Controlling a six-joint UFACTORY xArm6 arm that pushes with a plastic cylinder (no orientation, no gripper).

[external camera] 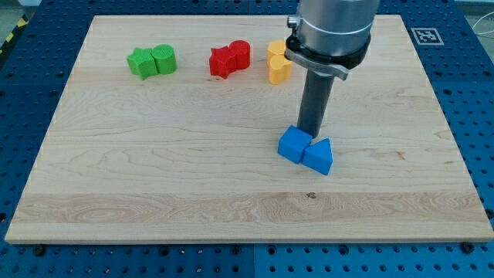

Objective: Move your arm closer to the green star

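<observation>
The tip [310, 134] is sitting behind the blue blocks [305, 150]; no pincer fitted. The green star [140, 62] is looking light, rigid, slidable.

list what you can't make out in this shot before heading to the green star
- My tip: its very end is hidden behind the blue blocks, so contact with them cannot be told.
- Yellow blocks: the right side is covered by the arm's collar; shapes unclear.
- Green star: pressed against the green cylinder; its far side is out of sight.
- Arm: cut off by the view's top.
</observation>
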